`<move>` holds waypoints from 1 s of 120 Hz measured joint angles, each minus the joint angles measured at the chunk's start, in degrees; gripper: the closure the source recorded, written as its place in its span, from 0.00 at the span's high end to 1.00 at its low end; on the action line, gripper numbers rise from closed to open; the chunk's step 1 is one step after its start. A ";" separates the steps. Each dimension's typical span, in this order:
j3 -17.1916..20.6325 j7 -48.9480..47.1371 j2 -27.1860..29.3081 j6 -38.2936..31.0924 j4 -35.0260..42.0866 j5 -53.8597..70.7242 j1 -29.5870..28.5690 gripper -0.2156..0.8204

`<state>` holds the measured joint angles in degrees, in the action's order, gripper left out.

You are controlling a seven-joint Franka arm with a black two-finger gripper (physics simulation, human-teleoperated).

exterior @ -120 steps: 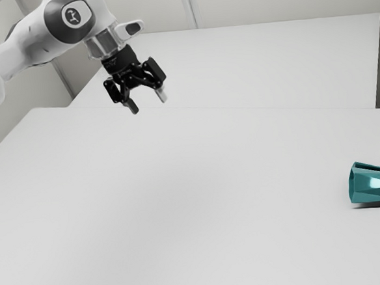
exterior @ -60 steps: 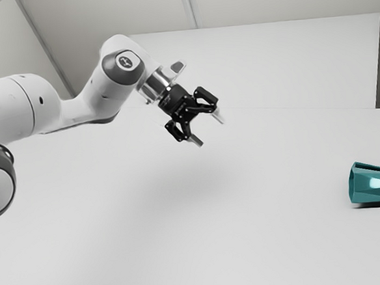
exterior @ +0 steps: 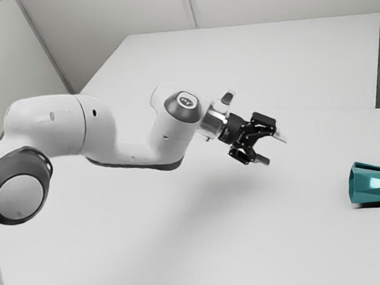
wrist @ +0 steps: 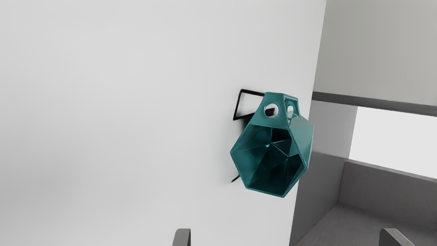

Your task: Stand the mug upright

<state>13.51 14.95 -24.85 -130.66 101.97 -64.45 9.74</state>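
Observation:
The teal faceted mug (exterior: 374, 183) lies on its side near the exterior view's right edge. My black gripper (exterior: 275, 149) hangs above the table, on the exterior view's left of the mug and apart from it. In the wrist view the mug (wrist: 302, 136) turns its hollow, angular mouth toward the camera, its handle with round holes on one side. The fingertips of the gripper (wrist: 285, 237) stand wide apart with nothing held between them.
The white table (exterior: 152, 249) spreads below the arm. Its edge (wrist: 302, 171) runs close beside the mug in the wrist view, with a grey floor (wrist: 362, 225) beyond. A pale wall panel (exterior: 250, 66) stands behind the table in the exterior view.
The arm has reached out toward the exterior view's right and lower, bringing my gripper much closer to the mug. The mug lies where it was.

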 joint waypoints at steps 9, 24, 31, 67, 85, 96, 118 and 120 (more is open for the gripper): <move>-0.06 2.38 -2.44 -2.10 -1.52 -2.96 2.42 0.79; -0.10 5.75 -8.16 -4.10 -6.43 -6.41 4.71 0.79; -0.08 7.07 -9.83 -4.77 -7.51 -7.68 5.88 0.79; -0.07 12.19 -14.70 -8.02 -12.85 -10.69 10.76 0.79; -0.01 13.87 -18.43 -8.40 -18.00 -11.46 12.54 0.79; 0.01 14.69 -19.76 -8.52 -19.41 -12.18 13.44 0.79; 1.40 16.08 -19.86 -8.53 -19.43 -13.35 13.91 0.79; 1.60 16.20 -19.89 -8.53 -19.47 -13.51 13.93 0.79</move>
<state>15.11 31.14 -44.74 -139.19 82.50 -77.96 23.67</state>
